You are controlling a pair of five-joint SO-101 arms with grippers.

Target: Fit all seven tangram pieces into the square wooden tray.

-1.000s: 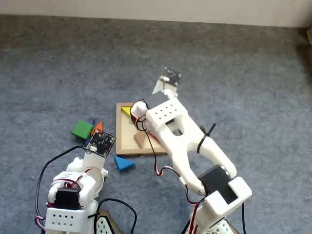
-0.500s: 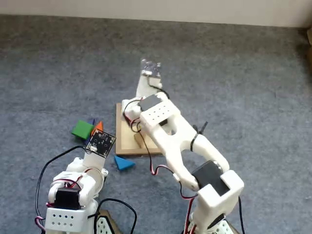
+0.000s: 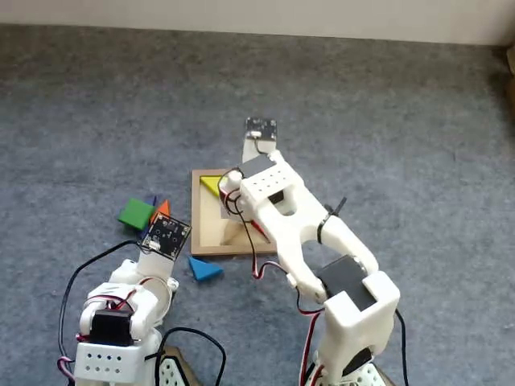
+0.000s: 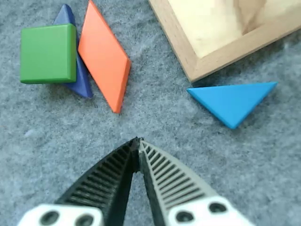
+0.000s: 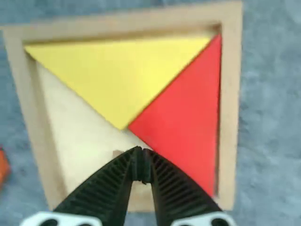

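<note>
The square wooden tray (image 5: pixel 230 117) holds a yellow triangle (image 5: pixel 117 70) and a red triangle (image 5: pixel 188 122) that meet along one edge; the rest of its floor (image 5: pixel 80 136) is bare. My right gripper (image 5: pixel 139 153) hangs shut and empty above the tray's middle. In the high view the right arm (image 3: pixel 269 197) covers most of the tray (image 3: pixel 208 245). My left gripper (image 4: pixel 137 141) is shut and empty over the carpet. Beyond its tips lie a green square (image 4: pixel 48 53), a dark blue triangle (image 4: pixel 80 80) partly under it, an orange parallelogram (image 4: pixel 103 54) and a light blue triangle (image 4: pixel 233 101).
Grey carpet covers the whole work area. In the high view the green square (image 3: pixel 135 213) and orange piece (image 3: pixel 162 209) lie left of the tray, with the light blue triangle (image 3: pixel 204 269) near its front left corner. Open carpet spreads beyond and to the right.
The right arm swung left and farther out, then came back a little and now sits over the tray. The left arm and the loose pieces have not moved.
</note>
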